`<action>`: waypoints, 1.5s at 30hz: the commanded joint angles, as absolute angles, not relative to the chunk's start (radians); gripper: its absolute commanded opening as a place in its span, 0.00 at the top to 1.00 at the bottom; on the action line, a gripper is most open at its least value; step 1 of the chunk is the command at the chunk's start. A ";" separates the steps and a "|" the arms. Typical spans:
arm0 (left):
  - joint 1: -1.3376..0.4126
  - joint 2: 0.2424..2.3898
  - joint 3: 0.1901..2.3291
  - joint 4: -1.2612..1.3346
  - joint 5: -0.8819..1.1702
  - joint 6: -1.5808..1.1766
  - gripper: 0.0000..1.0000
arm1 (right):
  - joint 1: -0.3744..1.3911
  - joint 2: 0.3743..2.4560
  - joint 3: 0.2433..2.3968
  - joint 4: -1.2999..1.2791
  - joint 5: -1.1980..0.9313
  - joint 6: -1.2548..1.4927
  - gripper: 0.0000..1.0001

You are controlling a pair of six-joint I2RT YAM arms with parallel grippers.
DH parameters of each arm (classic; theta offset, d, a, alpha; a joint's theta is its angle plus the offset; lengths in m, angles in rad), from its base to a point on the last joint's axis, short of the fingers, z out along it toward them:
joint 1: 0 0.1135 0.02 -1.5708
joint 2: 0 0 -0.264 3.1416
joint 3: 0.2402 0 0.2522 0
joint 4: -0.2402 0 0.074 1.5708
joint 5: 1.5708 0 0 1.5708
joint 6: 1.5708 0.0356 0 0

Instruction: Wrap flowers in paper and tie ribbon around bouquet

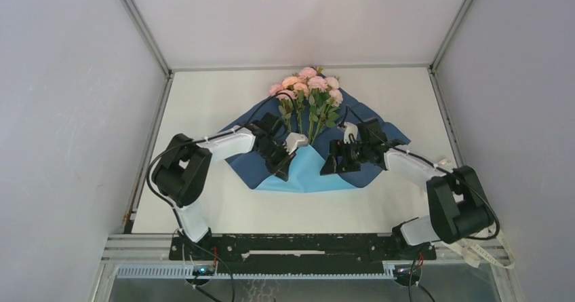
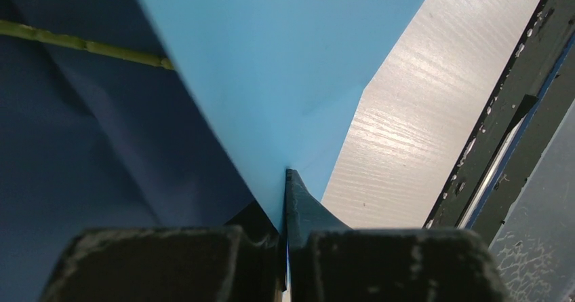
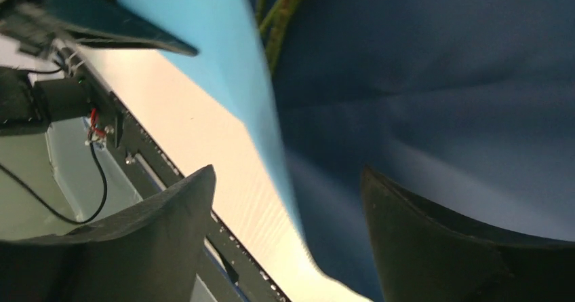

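Top external: paper (image 1: 308, 176) flap folded over the flowers' (image 1: 308, 91) stems.
Left tool (image 1: 283, 159) pinches the flap, right tool (image 1: 337, 158) released; stems run between them toward the table's (image 1: 203, 105) near edge.

Matt paper (image 1: 308, 172), wood-grained table (image 1: 203, 210)

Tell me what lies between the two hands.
The paper, its light-blue flap folded over, lies between left hand and right hand; the top view shows it.

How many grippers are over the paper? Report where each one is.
2. The left gripper is shut on the paper's light-blue flap; the right gripper hangs open over its right half.
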State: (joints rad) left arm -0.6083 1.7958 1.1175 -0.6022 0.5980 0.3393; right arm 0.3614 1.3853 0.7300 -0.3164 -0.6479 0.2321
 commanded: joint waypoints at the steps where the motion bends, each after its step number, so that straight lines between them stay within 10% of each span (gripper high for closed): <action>1: -0.604 1.798 1.181 -0.615 0.613 0.335 0.96 | 0.358 1.453 0.746 -0.221 -0.625 0.217 0.22; 8: -0.604 1.810 1.216 -0.626 0.546 0.315 0.88 | 0.318 1.453 0.658 -0.189 -0.682 0.278 1.00; 22: -0.615 1.633 1.226 -0.787 0.075 0.392 0.62 | 0.291 1.506 0.633 -0.119 -0.663 0.348 1.00; 45: -0.774 1.893 1.266 -0.807 0.220 0.376 0.79 | 0.281 1.588 0.727 -0.210 -0.623 0.316 1.00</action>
State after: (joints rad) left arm -0.7895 1.9110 1.3121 -0.8047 0.2291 0.3759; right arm 0.2913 1.5883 0.6971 -0.1963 -0.6415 0.3370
